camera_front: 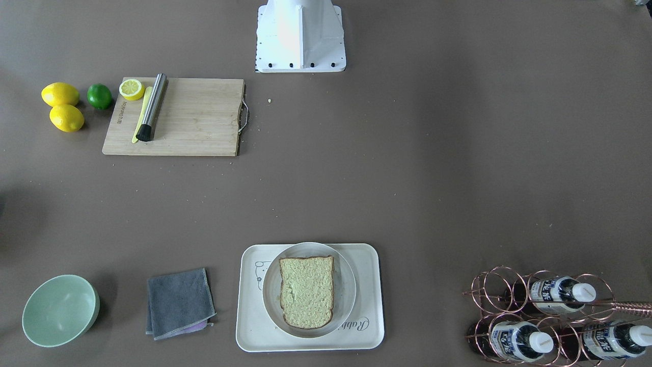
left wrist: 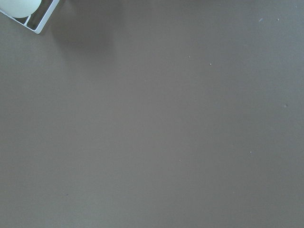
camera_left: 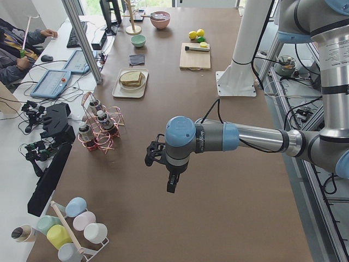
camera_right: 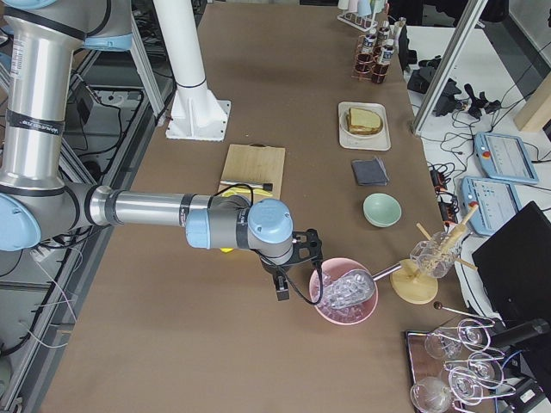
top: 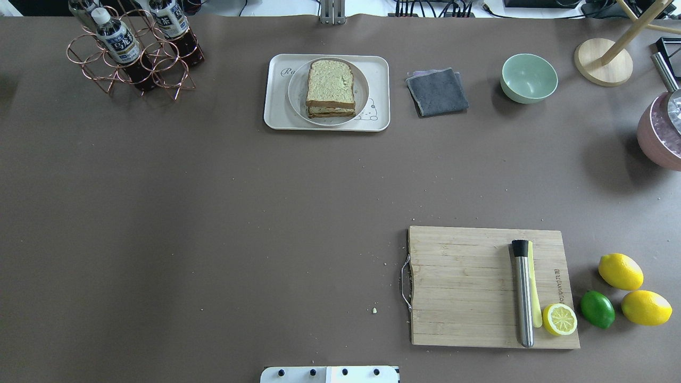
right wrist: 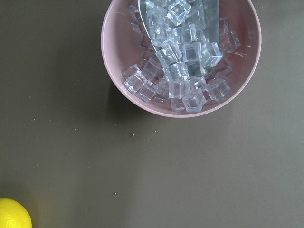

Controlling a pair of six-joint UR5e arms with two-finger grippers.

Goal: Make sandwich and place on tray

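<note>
The sandwich (top: 330, 88), two greenish-tan slices with dark crust, lies on a round white plate (top: 298, 101) that sits on the cream tray (top: 276, 114) at the table's far side. It also shows in the front view (camera_front: 306, 291) on the tray (camera_front: 368, 311). The egg is hidden. The left gripper (camera_left: 170, 183) hangs over bare table far from the tray, seen only in the left side view. The right gripper (camera_right: 281, 288) hangs beside a pink bowl, seen only in the right side view. I cannot tell if either is open or shut.
A wooden cutting board (top: 463, 287) bears a steel muddler (top: 523, 292) and a half lemon (top: 559, 319). Two lemons (top: 620, 271) and a lime (top: 597, 309) lie beside it. A grey cloth (top: 437, 91), green bowl (top: 529, 77), bottle rack (top: 133, 48) and pink ice bowl (right wrist: 180, 57) stand around.
</note>
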